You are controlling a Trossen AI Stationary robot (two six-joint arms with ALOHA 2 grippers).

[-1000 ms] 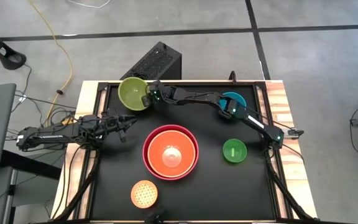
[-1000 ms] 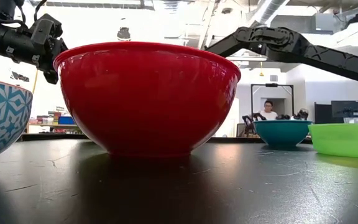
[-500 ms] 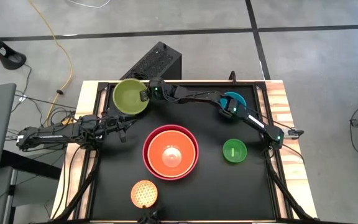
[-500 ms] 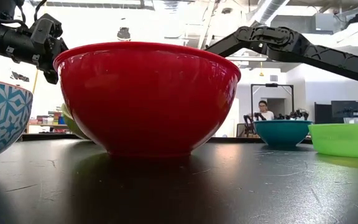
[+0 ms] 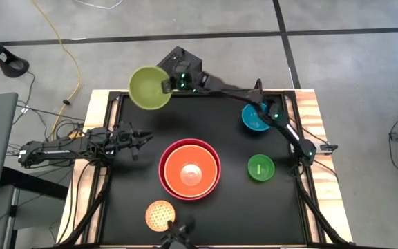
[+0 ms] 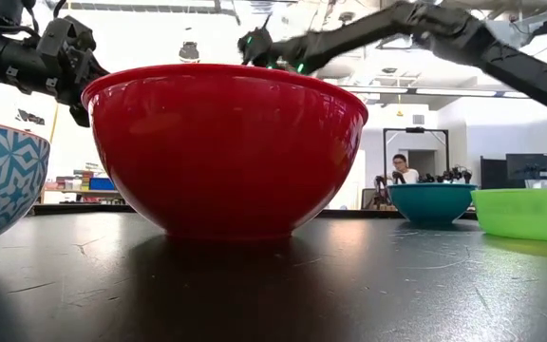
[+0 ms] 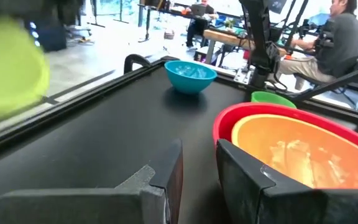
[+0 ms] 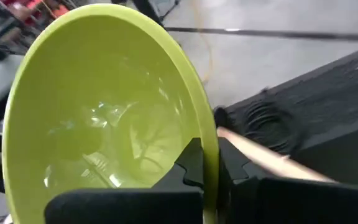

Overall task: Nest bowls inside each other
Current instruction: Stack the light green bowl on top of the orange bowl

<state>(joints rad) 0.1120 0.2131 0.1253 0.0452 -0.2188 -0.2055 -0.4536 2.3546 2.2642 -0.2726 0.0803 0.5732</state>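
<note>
My right gripper (image 5: 166,86) is shut on the olive-green bowl (image 5: 149,88), which it holds in the air over the table's far left corner. The bowl's inside fills about the left half of the right wrist view (image 8: 104,112). The orange bowl (image 5: 189,173) sits inside the red-pink bowl (image 5: 163,166) at the table's middle. The teal-blue bowl (image 5: 254,119) stands at the far right, and the bright green bowl (image 5: 260,168) is nearer on the right. A small patterned orange bowl (image 5: 160,215) rests near the front edge. My left gripper (image 5: 135,137) waits open at the table's left. My right gripper holds the olive-green bowl by its rim (image 8: 207,134), on the side toward the table's right. One finger (image 8: 188,163) is inside the bowl and the other outside. The fingers come from the right, slanting a little downward. The bowl is lifted clear, its opening upward.
A black box (image 5: 175,66) stands on the floor just beyond the table's far edge, under the lifted bowl's side. Bare black tabletop (image 5: 137,183) lies left of the red-pink bowl. People sit at desks in the room behind.
My right gripper has taken hold of the olive-green bowl's rim, pushed the bowl a little toward the left, then risen and gone toward the far edge. The bowl has come up off the table and now hangs clear over the far left corner.
</note>
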